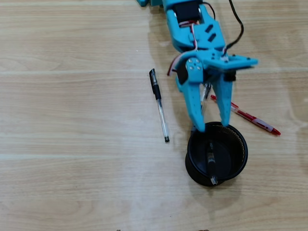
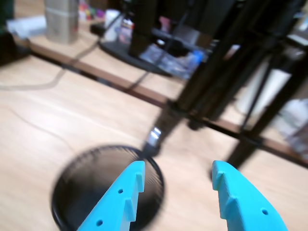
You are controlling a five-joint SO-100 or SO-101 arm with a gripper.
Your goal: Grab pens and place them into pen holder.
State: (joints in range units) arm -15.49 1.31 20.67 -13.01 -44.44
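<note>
Wooden table point(image 1: 72, 183); tool point(image 1: 212, 126) spread above pen holder point(image 1: 216, 155), seemingly empty.

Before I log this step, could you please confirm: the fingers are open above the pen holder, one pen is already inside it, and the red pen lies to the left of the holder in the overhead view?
Not quite: in the overhead view the red pen lies to the upper right of the pen holder, not left. The rest stands: the gripper has its fingers open above the holder, with one pen inside.
</note>
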